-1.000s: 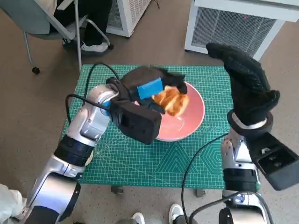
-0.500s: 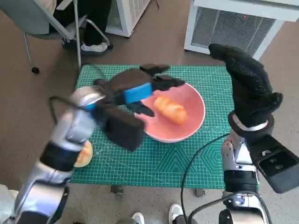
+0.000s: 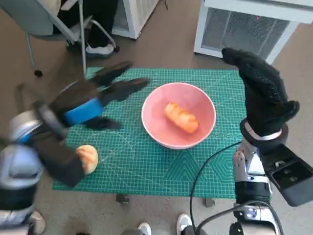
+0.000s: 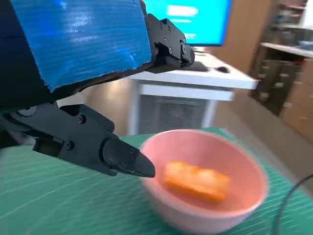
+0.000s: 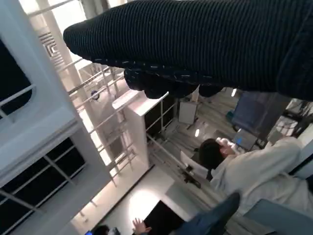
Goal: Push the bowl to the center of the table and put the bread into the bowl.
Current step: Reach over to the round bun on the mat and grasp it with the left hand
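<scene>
1. Lying in the bowl point(image 3: 178, 122) near the counter's point(image 3: 161, 171) middle, the bread point(image 3: 181, 117) is seen.
2. The left hand point(image 3: 90, 100) is spread, empty; the right hand point(image 3: 264, 93) is raised, its fingers' state unclear.
3. The bowl could be knocked by a careless arm.

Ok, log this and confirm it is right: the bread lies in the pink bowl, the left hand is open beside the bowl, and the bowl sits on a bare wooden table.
One thing is wrong: the surface. The head view shows the pink bowl on a green cutting mat, not bare wood. The rest stands: the bread lies in the bowl and the left hand is open beside it.
</scene>
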`<state>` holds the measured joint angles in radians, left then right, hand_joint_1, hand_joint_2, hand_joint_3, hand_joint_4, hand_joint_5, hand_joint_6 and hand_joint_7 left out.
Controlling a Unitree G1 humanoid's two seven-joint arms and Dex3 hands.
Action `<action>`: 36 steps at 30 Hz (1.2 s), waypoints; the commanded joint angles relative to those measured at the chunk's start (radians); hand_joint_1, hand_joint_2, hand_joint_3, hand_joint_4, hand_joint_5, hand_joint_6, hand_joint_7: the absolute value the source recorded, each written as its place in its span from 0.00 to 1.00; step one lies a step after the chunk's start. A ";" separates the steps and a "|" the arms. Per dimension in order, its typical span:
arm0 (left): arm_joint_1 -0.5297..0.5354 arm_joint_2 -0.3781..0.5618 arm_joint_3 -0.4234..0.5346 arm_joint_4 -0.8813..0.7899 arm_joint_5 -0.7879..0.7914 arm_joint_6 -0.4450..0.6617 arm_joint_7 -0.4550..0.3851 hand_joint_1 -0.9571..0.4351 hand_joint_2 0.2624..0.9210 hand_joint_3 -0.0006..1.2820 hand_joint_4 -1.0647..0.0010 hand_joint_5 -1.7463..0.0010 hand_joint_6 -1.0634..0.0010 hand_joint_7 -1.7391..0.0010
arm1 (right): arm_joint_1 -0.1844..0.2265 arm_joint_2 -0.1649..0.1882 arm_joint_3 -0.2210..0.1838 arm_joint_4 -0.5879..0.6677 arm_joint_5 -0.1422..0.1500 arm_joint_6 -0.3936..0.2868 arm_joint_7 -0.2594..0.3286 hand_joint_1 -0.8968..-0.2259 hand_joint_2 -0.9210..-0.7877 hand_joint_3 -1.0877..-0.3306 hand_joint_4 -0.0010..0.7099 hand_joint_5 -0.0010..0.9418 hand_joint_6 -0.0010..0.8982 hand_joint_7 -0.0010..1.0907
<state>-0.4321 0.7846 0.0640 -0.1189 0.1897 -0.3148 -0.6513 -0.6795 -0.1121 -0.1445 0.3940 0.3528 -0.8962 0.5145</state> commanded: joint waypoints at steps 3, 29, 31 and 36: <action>0.172 0.113 0.129 -0.088 -0.046 0.021 -0.055 0.53 0.84 0.00 0.91 0.99 0.69 0.98 | 0.029 0.001 0.005 -0.015 -0.009 0.014 -0.015 0.46 0.00 0.32 0.00 0.51 0.00 0.61; 0.505 0.154 0.202 -0.164 -0.017 0.175 -0.105 0.53 0.86 0.00 0.84 0.99 0.68 1.00 | 0.017 0.001 0.024 -0.019 0.028 0.083 0.008 0.48 0.00 0.32 0.00 0.50 0.00 0.61; 0.503 0.151 0.177 -0.155 -0.007 0.193 -0.104 0.53 0.86 0.00 0.83 0.99 0.68 1.00 | 0.017 -0.001 0.024 -0.022 0.026 0.086 0.007 0.48 0.00 0.31 0.00 0.50 0.00 0.61; 0.477 0.134 0.102 -0.102 0.019 0.218 -0.095 0.54 0.87 0.00 0.81 0.99 0.67 0.99 | 0.018 -0.004 0.024 -0.025 0.026 0.091 0.009 0.48 0.00 0.31 0.00 0.50 0.00 0.61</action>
<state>0.0572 0.9335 0.2099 -0.2547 0.1913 -0.1150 -0.7492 -0.6703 -0.1119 -0.1198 0.3697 0.3692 -0.8171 0.5141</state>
